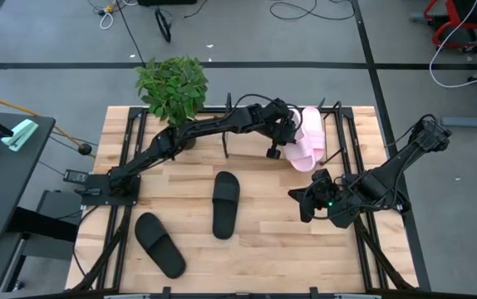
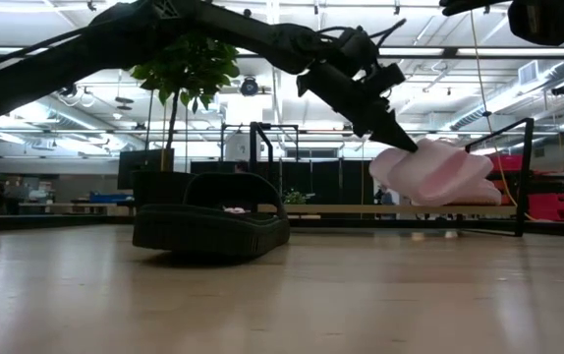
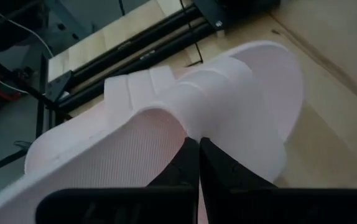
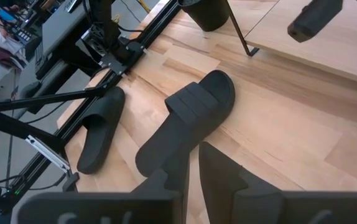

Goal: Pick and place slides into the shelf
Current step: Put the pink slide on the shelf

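Foam, soft and light: the pale pink wide-strapped slide flexes, pinched by its strap in the left gripper jaws over the wood-based shelf; right gripper waits, jaws narrow.

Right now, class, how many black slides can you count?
2. One black slide lies mid-table; the other lies near the front left corner. No more show, though the arms could hide some.
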Robot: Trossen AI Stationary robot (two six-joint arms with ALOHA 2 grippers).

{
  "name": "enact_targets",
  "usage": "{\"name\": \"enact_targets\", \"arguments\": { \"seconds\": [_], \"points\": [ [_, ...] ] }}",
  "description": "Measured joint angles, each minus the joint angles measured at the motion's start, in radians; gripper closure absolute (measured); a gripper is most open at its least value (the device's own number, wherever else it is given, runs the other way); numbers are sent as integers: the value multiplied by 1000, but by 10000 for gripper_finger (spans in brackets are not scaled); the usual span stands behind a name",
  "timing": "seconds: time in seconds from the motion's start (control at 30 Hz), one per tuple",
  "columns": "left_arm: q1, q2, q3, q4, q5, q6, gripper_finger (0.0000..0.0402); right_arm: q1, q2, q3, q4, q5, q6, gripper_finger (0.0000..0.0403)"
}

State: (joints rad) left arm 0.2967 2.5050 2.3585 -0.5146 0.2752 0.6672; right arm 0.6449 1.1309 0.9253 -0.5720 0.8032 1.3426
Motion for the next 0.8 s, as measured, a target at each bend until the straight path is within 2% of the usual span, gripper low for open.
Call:
{"name": "enact_targets", "arguments": {
  "seconds": [0.2, 0.63, 0.8],
  "points": [
    [29, 0, 0, -76, 5, 3, 396, 0, 0, 0, 0, -6, 0, 360],
    [77, -58, -5, -128, 144, 0, 398, -1, 0, -1, -9, -12, 0, 360],
    [78, -60, -4, -195, 153, 57, 395, -1, 0, -1, -10, -12, 0, 360]
  ]
}}
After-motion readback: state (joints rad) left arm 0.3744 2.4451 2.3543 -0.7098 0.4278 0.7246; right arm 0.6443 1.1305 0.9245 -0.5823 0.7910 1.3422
